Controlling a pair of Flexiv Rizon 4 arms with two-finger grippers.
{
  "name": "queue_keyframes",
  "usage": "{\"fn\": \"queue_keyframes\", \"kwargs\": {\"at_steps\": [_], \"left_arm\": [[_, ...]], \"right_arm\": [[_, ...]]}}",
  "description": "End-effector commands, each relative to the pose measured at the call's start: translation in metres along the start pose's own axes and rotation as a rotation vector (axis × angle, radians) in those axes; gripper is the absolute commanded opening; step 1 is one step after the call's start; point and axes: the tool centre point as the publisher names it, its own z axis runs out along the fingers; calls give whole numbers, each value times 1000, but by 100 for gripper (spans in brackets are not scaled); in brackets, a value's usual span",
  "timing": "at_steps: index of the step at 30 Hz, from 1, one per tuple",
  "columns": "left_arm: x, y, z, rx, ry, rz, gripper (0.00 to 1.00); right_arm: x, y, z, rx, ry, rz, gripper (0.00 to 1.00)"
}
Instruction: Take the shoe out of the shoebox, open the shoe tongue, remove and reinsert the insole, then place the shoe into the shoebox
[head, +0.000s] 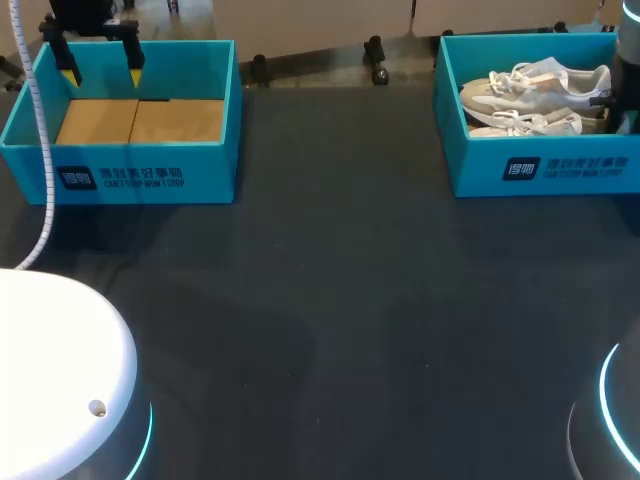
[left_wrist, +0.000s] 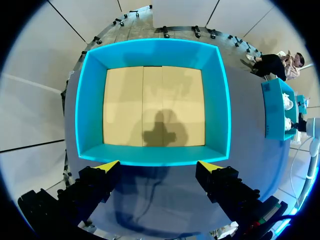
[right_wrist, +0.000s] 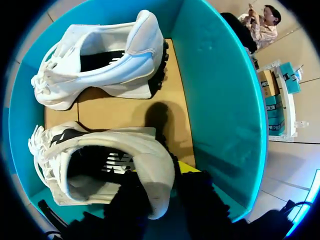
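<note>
Counter (head: 330, 300): dark grey, matt, fine-grained, like a mat or cloth cover.
Left shoebox (left_wrist: 220, 100): teal card walls, smooth, faint sheen. The floor inside is plain brown cardboard, matt, with flap seams showing.
Right shoebox (right_wrist: 220, 90): same teal card, same brown cardboard floor.
Far shoe (right_wrist: 100, 70) and near shoe (right_wrist: 145, 150): off-white uppers, soft matt textile with suede-like panels, cloth laces, and black soles with rough tread.
Left tool (left_wrist: 159, 167): black matt finger bodies, with smooth yellow tips that look like plastic.

place: robotics lab | signs: dark worktable (head: 330, 300), two robot arm bases (head: 60, 370) ringed in cyan light
</note>
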Motion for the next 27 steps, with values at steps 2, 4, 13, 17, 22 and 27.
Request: {"fn": "queue_keyframes", "kwargs": {"at_steps": [2, 4, 13, 17, 22, 27], "left_arm": [[0, 0, 0, 0, 0, 0, 100], [0, 0, 0, 0, 0, 0, 100], [0, 0, 0, 0, 0, 0, 100], [0, 0, 0, 0, 0, 0, 100], [0, 0, 0, 0, 0, 0, 100], [0, 0, 0, 0, 0, 0, 100]], "right_arm": [[0, 0, -11, 28, -55, -8, 0], [-2, -1, -20, 29, -51, -2, 0], [-7, -1, -77, 72, -61, 43, 0], [-11, 1, -105, 65, -75, 58, 0], [-14, 6, -134, 62, -124, 65, 0], [-20, 9, -156, 55, -163, 74, 0]]}}
